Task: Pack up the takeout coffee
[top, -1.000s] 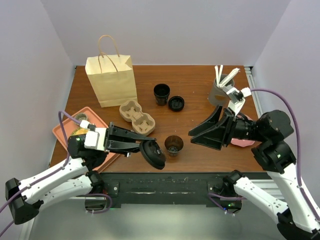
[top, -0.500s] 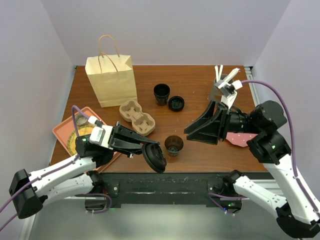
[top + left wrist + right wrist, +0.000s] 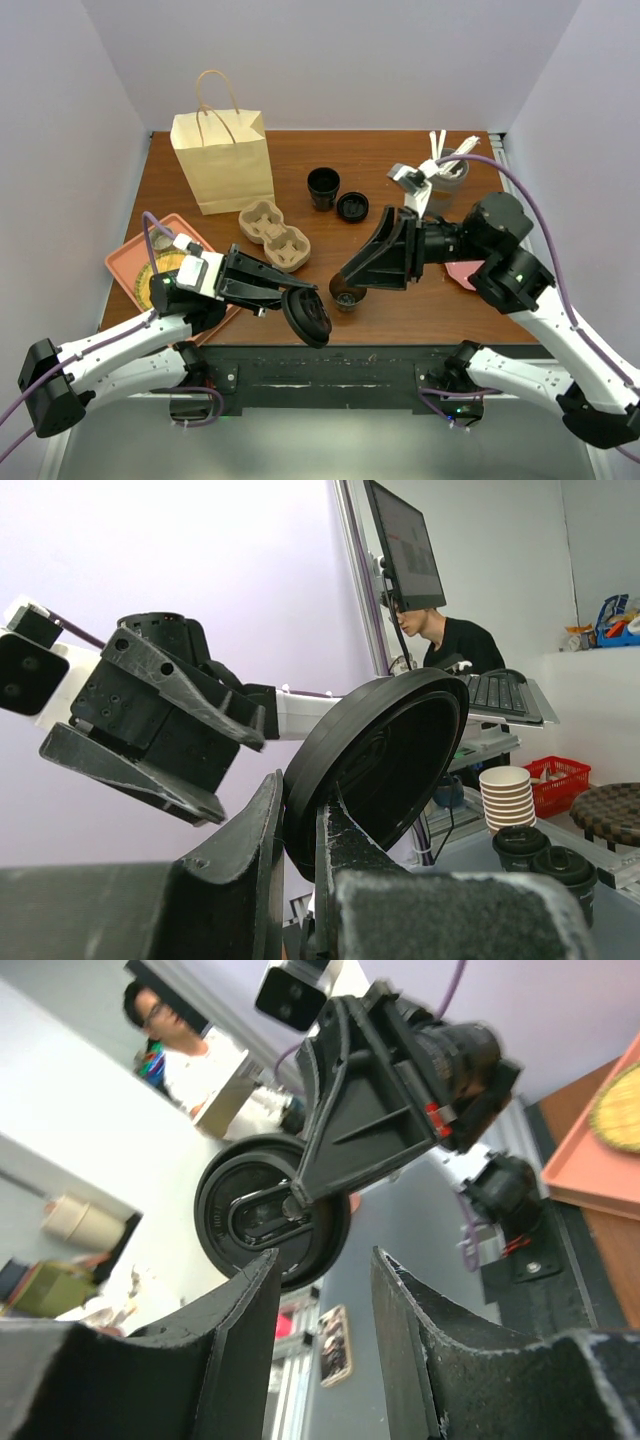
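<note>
1. From the top camera I can't see any cup under the loose black lid on the counter, only the lid from above. I can't make out which way the sip hole faces. Neither wrist camera shows it.
2. The right gripper point(image 3: 346, 279) covers part of an open brown-lined cup point(image 3: 347, 296), so I can't tell whether the fingers touch its rim. In the right wrist view the fingers are spread with nothing between them.
3. The left gripper point(image 3: 289, 297) is pinching the rim of a loose black lid point(image 3: 307, 318), which it holds on edge. In the left wrist view the lid's hollow side faces back toward the camera. That view shows none of the counter point(image 3: 330, 150).
4. The left arm hides much of the orange tray point(image 3: 140, 252), and I can't identify what is on it.
5. The held lid hangs over the counter's near edge, and the brown-lined cup stands near that same edge. The two grippers face each other closely there, leaving little room between them.
6. The loose lid on the counter is mid-counter, well clear of every edge. A lidless black cup point(image 3: 323, 187) is just beside it to the rear-left. I can't tell whether they touch. There is bare counter to its right and rear.
7. The cup carrier point(image 3: 273, 232) lies to that lid's left. The paper bag point(image 3: 222, 150) stands upright behind the carrier, towards the back left.
8. The loose lid on the counter lies flat, with no cup under it.
</note>
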